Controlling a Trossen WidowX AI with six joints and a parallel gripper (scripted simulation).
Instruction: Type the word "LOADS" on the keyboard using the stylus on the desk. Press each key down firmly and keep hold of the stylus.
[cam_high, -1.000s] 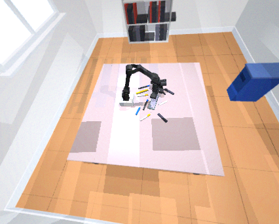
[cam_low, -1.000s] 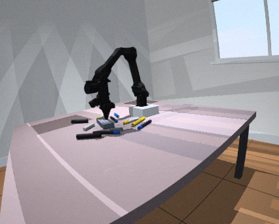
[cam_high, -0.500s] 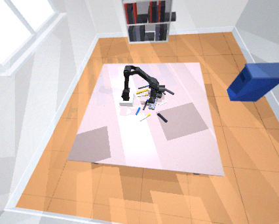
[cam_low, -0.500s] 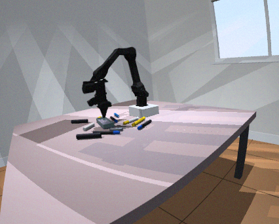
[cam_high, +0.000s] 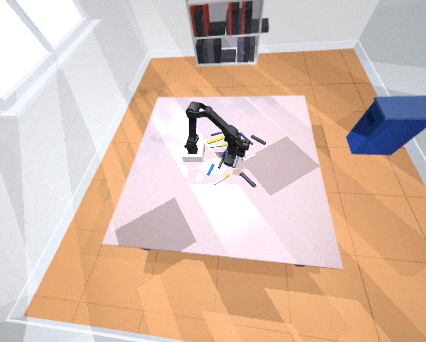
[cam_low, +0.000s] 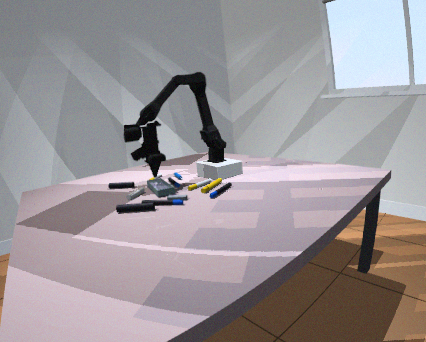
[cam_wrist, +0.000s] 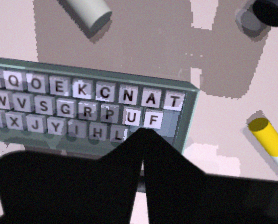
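A grey-green keyboard (cam_low: 161, 188) (cam_wrist: 108, 112) with pale letter keys lies on the desk. In the wrist view its rows show Q O E K C N A T, then V S G R P U F, then X J Y I H L; the bare surface right of L is partly hidden behind the fingertips. My gripper (cam_low: 155, 175) (cam_wrist: 145, 134) is shut with nothing between its fingers, pointing down over the keyboard's right end in the wrist view. In the top view the arm mostly hides the keyboard. Several pen-like sticks lie around it; I cannot tell which is the stylus.
A blue stick (cam_high: 210, 169), a yellow stick (cam_low: 211, 185) and black sticks (cam_high: 248, 180) (cam_low: 135, 208) lie near the keyboard. A white stick (cam_wrist: 87, 14) lies beyond its upper edge, and a yellow-ended one (cam_wrist: 265, 132) to its right. The arm's white base (cam_low: 227, 169) stands nearby.
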